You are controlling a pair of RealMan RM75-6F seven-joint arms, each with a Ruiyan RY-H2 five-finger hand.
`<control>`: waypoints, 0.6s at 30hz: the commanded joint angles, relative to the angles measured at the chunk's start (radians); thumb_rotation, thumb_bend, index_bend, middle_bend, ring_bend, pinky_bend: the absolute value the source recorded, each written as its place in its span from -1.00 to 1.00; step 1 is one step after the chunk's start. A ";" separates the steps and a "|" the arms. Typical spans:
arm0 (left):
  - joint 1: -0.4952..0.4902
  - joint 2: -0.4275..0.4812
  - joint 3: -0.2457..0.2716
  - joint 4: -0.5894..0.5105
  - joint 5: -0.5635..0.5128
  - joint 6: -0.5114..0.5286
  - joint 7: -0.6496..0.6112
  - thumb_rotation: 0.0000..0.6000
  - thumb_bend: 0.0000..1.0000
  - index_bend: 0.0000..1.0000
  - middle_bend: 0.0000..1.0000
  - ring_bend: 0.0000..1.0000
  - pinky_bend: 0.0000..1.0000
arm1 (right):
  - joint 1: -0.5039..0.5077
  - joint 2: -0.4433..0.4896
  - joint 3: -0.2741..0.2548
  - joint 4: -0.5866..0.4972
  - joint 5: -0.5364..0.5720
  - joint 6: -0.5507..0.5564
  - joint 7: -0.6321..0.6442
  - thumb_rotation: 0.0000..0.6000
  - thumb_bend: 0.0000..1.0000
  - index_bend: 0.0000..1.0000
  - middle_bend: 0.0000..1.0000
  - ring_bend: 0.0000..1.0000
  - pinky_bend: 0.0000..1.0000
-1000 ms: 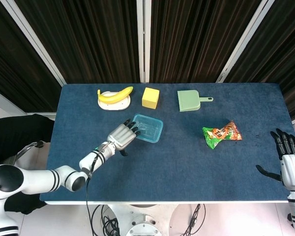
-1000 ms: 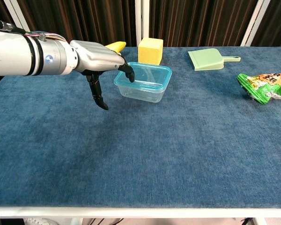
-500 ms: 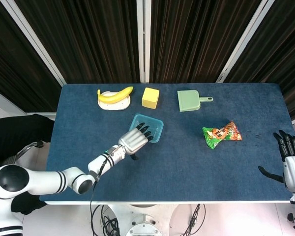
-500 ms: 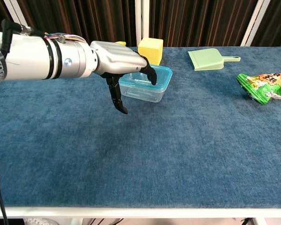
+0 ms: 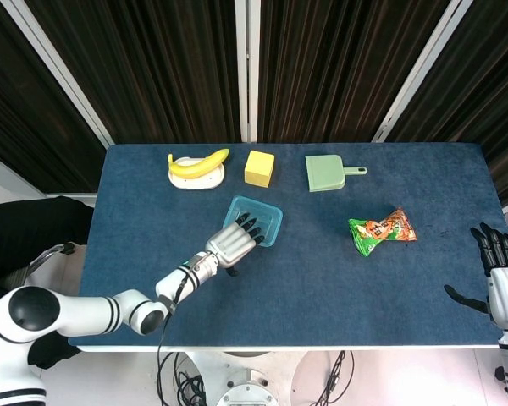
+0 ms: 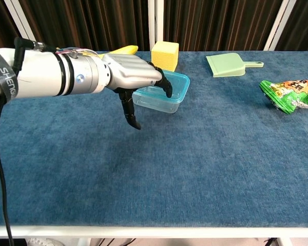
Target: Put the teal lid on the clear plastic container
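The clear plastic container (image 6: 165, 104) stands left of the table's middle, with the teal lid (image 6: 178, 85) lying on top of it. In the head view the teal lid (image 5: 268, 221) shows as a teal rectangle. My left hand (image 6: 134, 75) reaches over the container's near left part. Its fingers are spread and the fingertips (image 6: 168, 92) rest on the lid, while the thumb hangs down beside the container's left wall. From above, the left hand (image 5: 234, 242) covers the lid's near corner. My right hand (image 5: 502, 272) hovers at the table's right edge, fingers apart and holding nothing.
Along the far edge lie a banana (image 5: 198, 162) on a white plate, a yellow block (image 5: 259, 167) and a green dustpan (image 5: 326, 172). A snack bag (image 5: 381, 230) lies to the right. In the chest view the yellow block (image 6: 164, 55) stands just behind the container.
My left hand moved right and forward from beside the container to over it, and its fingertips came down onto the lid. The right hand barely shifted.
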 commanded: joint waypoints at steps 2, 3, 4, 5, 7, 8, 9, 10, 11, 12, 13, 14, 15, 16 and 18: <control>0.003 -0.005 0.007 0.004 0.008 0.007 0.021 0.65 -0.94 -0.59 -0.70 -1.00 -0.90 | 0.000 0.000 0.000 0.000 0.001 -0.002 0.000 1.00 -0.93 -1.00 -1.00 -1.00 -1.00; 0.004 -0.004 0.007 0.001 0.008 0.007 0.023 0.65 -0.94 -0.59 -0.70 -1.00 -0.89 | 0.000 0.001 0.000 0.000 0.001 -0.002 0.000 1.00 -0.92 -1.00 -1.00 -1.00 -1.00; 0.005 -0.002 0.005 -0.001 0.007 0.007 0.022 0.65 -0.94 -0.59 -0.70 -1.00 -0.89 | 0.000 0.001 0.000 0.000 0.001 -0.002 -0.001 1.00 -0.92 -1.00 -1.00 -1.00 -1.00; 0.006 0.001 0.000 -0.006 0.006 0.007 0.018 0.65 -0.94 -0.59 -0.70 -1.00 -0.89 | 0.000 0.002 0.000 -0.001 0.001 -0.002 -0.001 1.00 -0.92 -1.00 -1.00 -1.00 -1.00; 0.010 0.009 -0.014 -0.015 0.008 0.009 0.000 0.64 -0.94 -0.59 -0.70 -1.00 -0.89 | 0.000 0.001 0.001 -0.001 0.002 -0.002 -0.001 1.00 -0.92 -1.00 -1.00 -1.00 -1.00; 0.013 0.017 -0.026 -0.021 0.009 0.010 -0.016 0.64 -0.94 -0.59 -0.70 -1.00 -0.89 | -0.001 0.002 0.001 -0.001 0.002 -0.001 -0.001 1.00 -0.92 -1.00 -1.00 -1.00 -1.00; 0.016 0.023 -0.036 -0.025 0.010 0.011 -0.030 0.64 -0.94 -0.59 -0.70 -1.00 -0.89 | -0.001 0.002 0.001 -0.001 0.002 -0.001 -0.002 1.00 -0.92 -1.00 -1.00 -1.00 -1.00; 0.019 0.030 -0.046 -0.029 0.010 0.012 -0.044 0.65 -0.94 -0.59 -0.70 -1.00 -0.89 | -0.001 0.002 0.001 -0.002 0.002 -0.001 -0.002 1.00 -0.92 -1.00 -1.00 -1.00 -1.00; 0.023 0.039 -0.057 -0.033 0.010 0.014 -0.060 0.65 -0.94 -0.59 -0.70 -1.00 -0.89 | -0.002 0.003 0.002 -0.002 0.002 0.000 -0.002 1.00 -0.92 -1.00 -1.00 -1.00 -1.00; 0.026 0.046 -0.064 -0.034 0.009 0.015 -0.070 0.64 -0.94 -0.59 -0.70 -1.00 -0.89 | -0.002 0.003 0.002 -0.002 0.003 0.000 -0.001 1.00 -0.92 -1.00 -1.00 -1.00 -1.00; 0.028 0.053 -0.069 -0.035 0.007 0.016 -0.077 0.64 -0.94 -0.59 -0.70 -1.00 -0.88 | -0.002 0.003 0.002 -0.002 0.003 0.000 -0.001 1.00 -0.92 -1.00 -1.00 -1.00 -1.00; 0.032 0.062 -0.073 -0.037 0.006 0.018 -0.083 0.64 -0.94 -0.59 -0.70 -1.00 -0.88 | -0.003 0.004 0.002 -0.002 0.004 0.001 -0.001 1.00 -0.92 -1.00 -1.00 -1.00 -1.00; 0.035 0.068 -0.074 -0.039 0.004 0.018 -0.086 0.65 -0.94 -0.59 -0.70 -1.00 -0.88 | -0.003 0.004 0.003 -0.002 0.004 0.001 0.000 1.00 -0.92 -1.00 -1.00 -1.00 -1.00; 0.038 0.073 -0.073 -0.040 0.002 0.018 -0.088 0.65 -0.94 -0.59 -0.70 -1.00 -0.88 | -0.003 0.004 0.003 -0.002 0.004 0.000 0.001 1.00 -0.92 -1.00 -1.00 -1.00 -1.00; 0.046 0.083 -0.068 -0.045 -0.007 0.014 -0.092 0.65 -0.94 -0.59 -0.70 -1.00 -0.88 | -0.002 0.003 0.003 0.000 0.005 -0.001 0.002 1.00 -0.92 -1.00 -1.00 -1.00 -1.00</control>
